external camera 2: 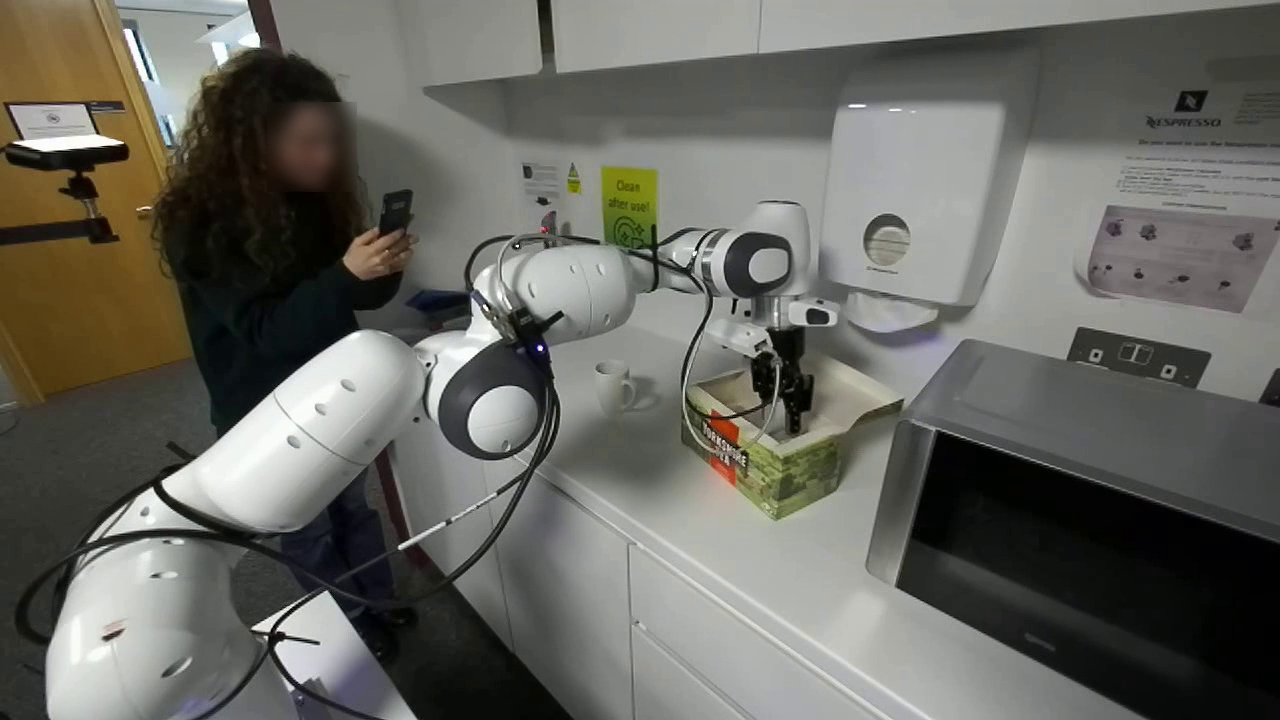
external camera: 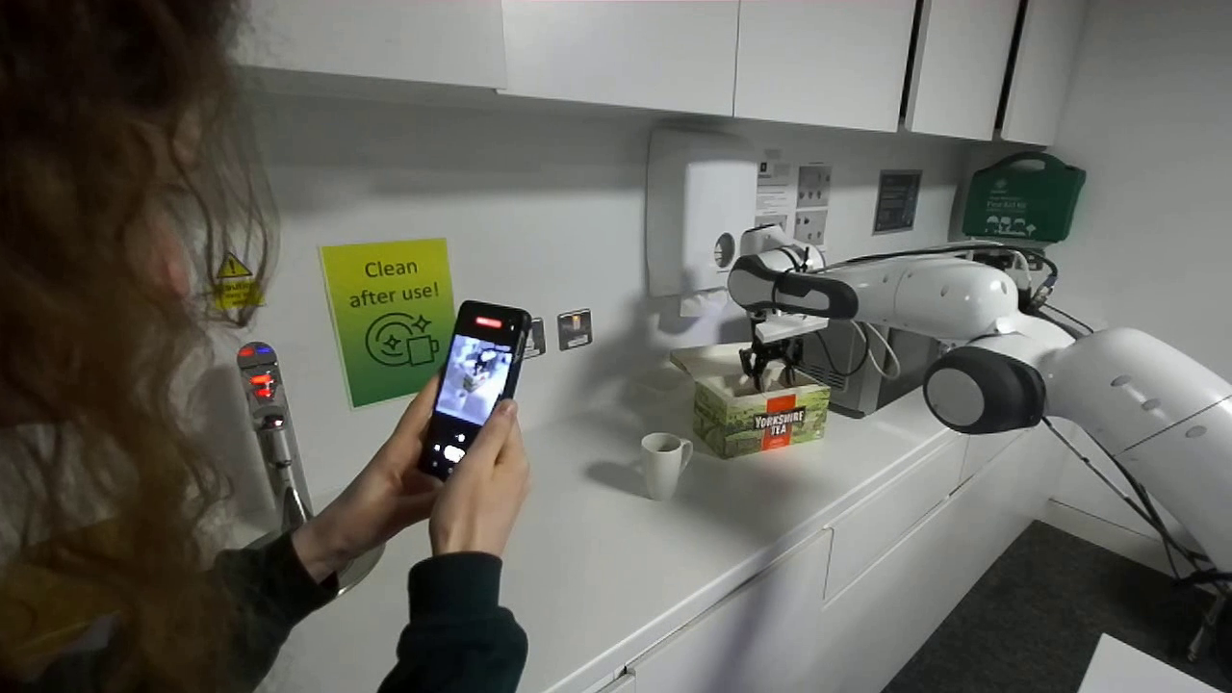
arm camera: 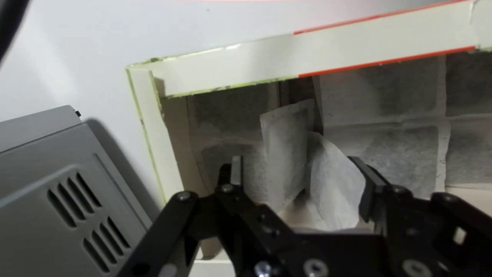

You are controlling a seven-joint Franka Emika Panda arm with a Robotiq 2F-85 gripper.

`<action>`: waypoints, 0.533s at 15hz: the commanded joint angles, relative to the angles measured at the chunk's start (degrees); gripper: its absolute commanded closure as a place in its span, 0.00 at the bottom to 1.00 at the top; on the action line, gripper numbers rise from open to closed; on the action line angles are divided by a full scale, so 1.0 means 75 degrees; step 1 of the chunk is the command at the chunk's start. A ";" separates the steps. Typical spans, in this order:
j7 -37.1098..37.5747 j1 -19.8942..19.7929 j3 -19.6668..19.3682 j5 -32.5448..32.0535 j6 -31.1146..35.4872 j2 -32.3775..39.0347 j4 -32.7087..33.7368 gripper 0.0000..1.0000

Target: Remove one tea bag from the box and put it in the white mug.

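Noting counter (external camera: 616,558) first: white, running beneath my gripper (arm camera: 301,184) and out past it to both sides. Person (external camera 2: 270,270): standing well apart from my gripper, body turned its way. My arm (external camera 2: 320,430): stretched over the counter, gripper pointing down at its end. Microwave (external camera 2: 1080,440): on the counter, near my gripper. Dispenser (external camera 2: 920,170): wall-mounted, near my gripper and set higher than it.

Box (external camera 2: 800,480): green-sided, printed YORKSHIRE TEA, directly under my gripper, apart from the microwave; lid (external camera 2: 855,388) laid back on the dispenser's side. Gripper: fingers (arm camera: 237,173) spread apart, tips at the box's opening; how deep they sit, I cannot tell. Mug (external camera: 662,470): white, upright on the counter, near the box, on the opposite side of my gripper from the microwave; handle turned roughly toward the box. Its inside is too small to make out. Phone (external camera: 476,385): dark, held up by the person, well apart from my gripper. Bags (arm camera: 286,161): in the box. In the wrist view two are raised and tilted between my fingers; one finger stands clear of them, whether the other touches I cannot tell. More lie flat around the pair.
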 commanded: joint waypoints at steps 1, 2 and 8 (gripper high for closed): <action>0.0011 -0.0163 0.0033 0.0114 -0.0125 0.0112 0.0479 0.61; 0.0007 -0.0173 0.0033 0.0106 -0.0115 0.0093 0.0505 0.67; 0.0002 -0.0207 0.0065 0.0134 -0.0110 0.0040 0.0690 1.00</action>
